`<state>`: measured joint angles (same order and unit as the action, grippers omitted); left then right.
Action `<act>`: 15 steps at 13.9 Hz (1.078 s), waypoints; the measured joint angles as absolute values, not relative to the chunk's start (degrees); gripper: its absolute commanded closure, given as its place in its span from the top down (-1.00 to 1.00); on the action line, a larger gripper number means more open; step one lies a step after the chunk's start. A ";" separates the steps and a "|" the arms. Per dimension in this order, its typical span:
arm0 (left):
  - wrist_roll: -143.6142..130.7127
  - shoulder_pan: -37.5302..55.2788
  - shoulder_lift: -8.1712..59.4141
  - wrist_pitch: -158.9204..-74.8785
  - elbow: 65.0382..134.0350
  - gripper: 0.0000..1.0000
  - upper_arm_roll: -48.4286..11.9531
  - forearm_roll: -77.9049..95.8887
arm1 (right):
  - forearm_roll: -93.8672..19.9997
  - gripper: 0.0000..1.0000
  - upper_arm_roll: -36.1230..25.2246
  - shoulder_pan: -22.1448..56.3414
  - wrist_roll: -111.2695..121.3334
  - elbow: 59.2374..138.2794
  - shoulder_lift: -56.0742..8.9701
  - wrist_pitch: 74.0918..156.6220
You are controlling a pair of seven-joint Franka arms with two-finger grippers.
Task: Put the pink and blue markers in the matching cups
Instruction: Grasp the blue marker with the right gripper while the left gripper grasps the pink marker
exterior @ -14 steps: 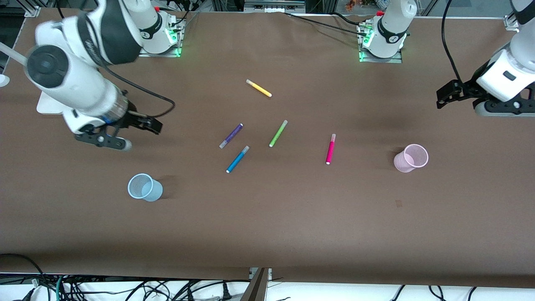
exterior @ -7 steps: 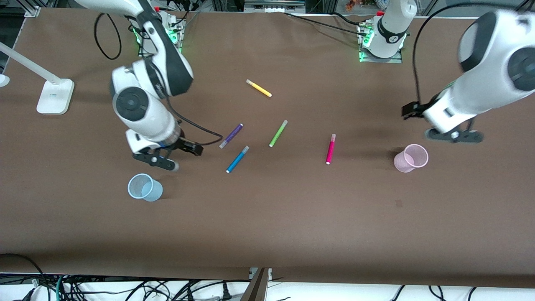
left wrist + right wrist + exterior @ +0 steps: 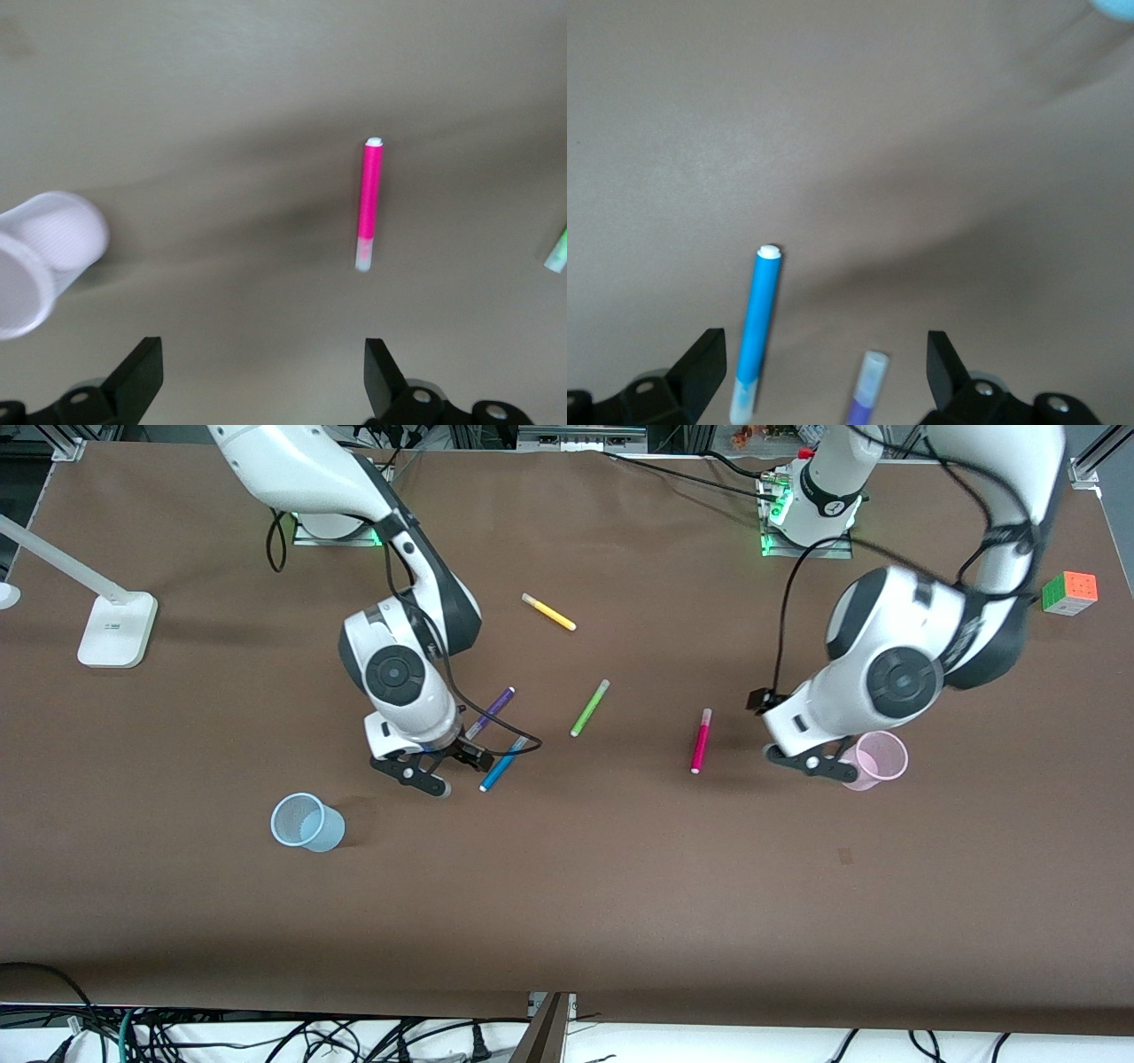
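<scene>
The blue marker (image 3: 503, 763) lies on the brown table next to the dark purple pen (image 3: 490, 712). My right gripper (image 3: 440, 771) hovers open and empty just beside the blue marker, on the side toward the blue cup (image 3: 306, 822). In the right wrist view the blue marker (image 3: 757, 328) lies close to one finger of the right gripper (image 3: 824, 376). The pink marker (image 3: 700, 741) lies apart. My left gripper (image 3: 808, 763) is open and empty over the table between the pink marker and the pink cup (image 3: 873, 760). The left wrist view shows the left gripper (image 3: 261, 381), the pink marker (image 3: 370, 204) and the cup (image 3: 44, 261).
A lime-green pen (image 3: 589, 708) and a yellow pen (image 3: 549, 612) lie mid-table. A white lamp base (image 3: 115, 629) stands at the right arm's end. A colour cube (image 3: 1069, 592) sits at the left arm's end. The purple pen's cap (image 3: 866, 390) shows between the right fingers.
Both arms have swung in from the table's ends toward the middle. The right gripper has come beside the blue marker, the left gripper beside the pink cup. Markers and cups have not moved.
</scene>
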<state>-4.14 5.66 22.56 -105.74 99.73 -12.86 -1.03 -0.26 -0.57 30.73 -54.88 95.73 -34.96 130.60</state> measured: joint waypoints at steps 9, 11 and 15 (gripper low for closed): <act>-9.19 12.68 29.12 -122.50 108.98 1.00 -13.41 -1.20 | -0.26 0.89 -0.58 34.40 -63.07 95.55 -42.60 142.78; -12.61 15.02 31.53 -123.57 109.26 1.00 -13.44 -4.56 | -0.26 0.64 -0.57 35.10 -64.06 95.22 -43.49 143.16; -16.53 16.65 33.09 -123.95 109.22 1.00 -13.44 -8.30 | -0.26 -1.00 -0.61 35.56 -64.33 93.95 -44.19 143.20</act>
